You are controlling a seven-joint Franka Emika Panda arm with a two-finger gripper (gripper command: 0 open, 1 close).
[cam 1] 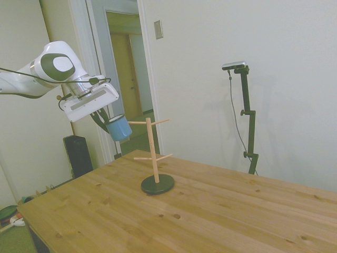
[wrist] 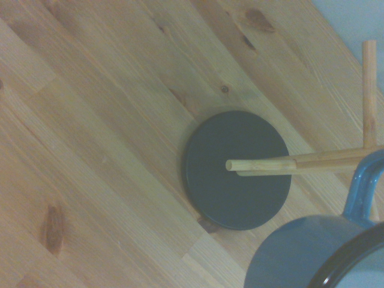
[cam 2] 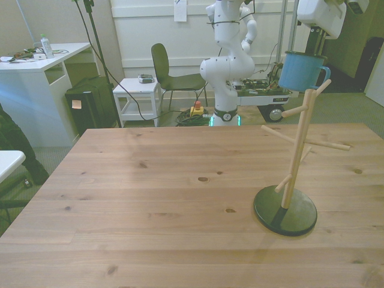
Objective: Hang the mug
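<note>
Gripping the rim of the small light-blue enamel-style mug with a dark rim edge [cam 1: 120,128], the white arm's gripper [cam 1: 107,121] holds it in the air above the worktop, its dark fingers closed on the mug's upper edge as the side view shows. Largest in the scene is the wooden plank worktop with visible knots [cam 2: 150,198], which carries a single item. That item is the wooden peg stand, a pale upright post with thin dowel pegs on a round dark base [cam 2: 292,162], and it stands near the worktop's edge on the front view's right. In the side view the mug hangs just beside the tip of the stand's top peg, level with the top of the post and on the arm's side of it. In the front view the mug [cam 2: 300,70] sits close above the post's top, with its handle turned toward the front view's right, next to the uppermost peg. Seen from the wrist view, the mug [wrist: 312,255] is close to the camera, its handle curving up beside a peg, with the stand's round dark base [wrist: 237,169] below on the planks. Whether the handle touches the peg cannot be told.
</note>
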